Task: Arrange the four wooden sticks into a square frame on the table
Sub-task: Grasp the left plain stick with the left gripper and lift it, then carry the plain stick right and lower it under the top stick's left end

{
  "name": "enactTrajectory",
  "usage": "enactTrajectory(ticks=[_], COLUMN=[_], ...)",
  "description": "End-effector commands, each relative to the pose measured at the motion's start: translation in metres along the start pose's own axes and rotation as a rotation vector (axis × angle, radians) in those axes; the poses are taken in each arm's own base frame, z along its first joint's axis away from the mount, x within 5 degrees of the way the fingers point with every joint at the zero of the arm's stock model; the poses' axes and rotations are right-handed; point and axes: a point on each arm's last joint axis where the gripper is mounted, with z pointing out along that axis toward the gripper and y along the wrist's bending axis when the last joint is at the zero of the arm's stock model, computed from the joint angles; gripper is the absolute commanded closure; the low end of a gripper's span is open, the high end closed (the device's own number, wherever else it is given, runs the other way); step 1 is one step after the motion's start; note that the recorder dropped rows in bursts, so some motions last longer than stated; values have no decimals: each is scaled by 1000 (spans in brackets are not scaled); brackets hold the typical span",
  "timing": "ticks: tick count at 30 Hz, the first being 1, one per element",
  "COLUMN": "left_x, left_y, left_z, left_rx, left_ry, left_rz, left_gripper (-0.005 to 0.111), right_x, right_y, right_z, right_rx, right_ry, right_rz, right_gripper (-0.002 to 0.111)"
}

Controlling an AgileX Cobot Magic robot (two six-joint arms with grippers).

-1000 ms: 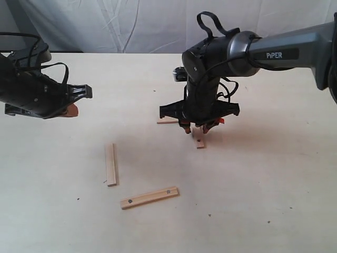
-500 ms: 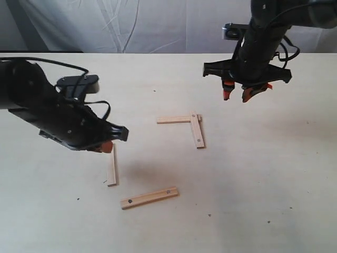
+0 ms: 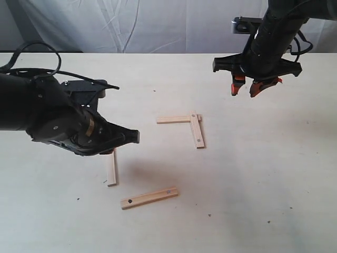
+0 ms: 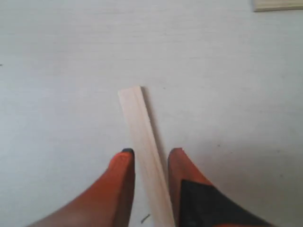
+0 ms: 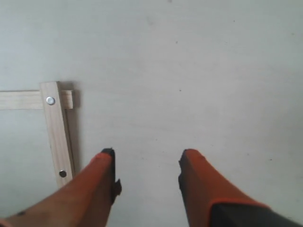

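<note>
Moved in, left pincer (image 4: 150,153) now straddles one loose stick (image 4: 135,113).

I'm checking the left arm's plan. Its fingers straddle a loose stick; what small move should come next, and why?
Probably lower and close the left gripper on the wooden stick. The wrist view shows it lying on the table between the open fingers, ungripped. It is needed at the L of two sticks, and the right gripper hangs open, empty.
</note>
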Motion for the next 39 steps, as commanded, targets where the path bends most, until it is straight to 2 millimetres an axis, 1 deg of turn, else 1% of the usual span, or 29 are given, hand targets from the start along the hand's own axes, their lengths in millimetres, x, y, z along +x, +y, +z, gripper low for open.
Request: enactTrajectory(ticks=[1, 4, 6, 11, 14, 15, 16, 17, 19, 20, 21, 24, 27, 31, 33, 35, 39], left_x=[5, 6, 8, 18, 21, 21, 21, 22, 22, 21, 21, 19, 9, -14, -26, -34, -46], left_y=[-2, -6, -6, -3, -3, -2, -1, 2, 3, 3, 2, 1, -3, -13, -20, -30, -45], left_z=[9, 17, 22, 45, 49, 50, 50, 50, 50, 50, 50, 50, 37, 8, -5, -6, 7], left_rx=[-5, 31, 23, -31, -40, -49, -63, -87, -104, -100, -90, -78, -56, 13, 64, 116, 160], left_ry=[18, 21, 37, 100, 112, 116, 118, 120, 125, 119, 112, 103, 62, -41, -83, -87, -73], left_rz=[-62, -84, -89, -67, -65, -60, -38, -7, 7, 14, 18, 19, 64, 49, 13, -9, -71], left_gripper=[71, 62, 57, 57, 58, 61, 68, 78, 96, 102, 107, 107, 107, 107, 107, 107, 107], right_x=[-3, -3, -3, -2, -2, -2, -2, -2, -2, -2, -2, -2, -2, -6, -9, -11, -12], right_y=[-1, 0, 0, 0, 0, 0, 0, 0, 0, 0, 0, 0, -1, -16, -28, -38, -45], right_z=[-4, -4, -4, -4, -4, -4, -4, -4, -4, -4, -4, -4, -4, -6, -7, -8, -8], right_rx=[-11, -20, -21, -21, -21, -21, -21, -21, -21, -21, -24, -27, -40, -98, -111, -104, -89], right_ry=[-24, -22, -22, -20, -20, -20, -20, -20, -20, -20, -17, -14, -7, -2, -7, -10, -11], right_rz=[-12, -14, -14, -14, -14, -14, -14, -14, -14, -14, -12, -9, 8, 67, 93, 98, 77], right_gripper=[64, 64, 64, 64, 64, 64, 64, 64, 64, 64, 64, 64, 64, 64, 64, 64, 64])
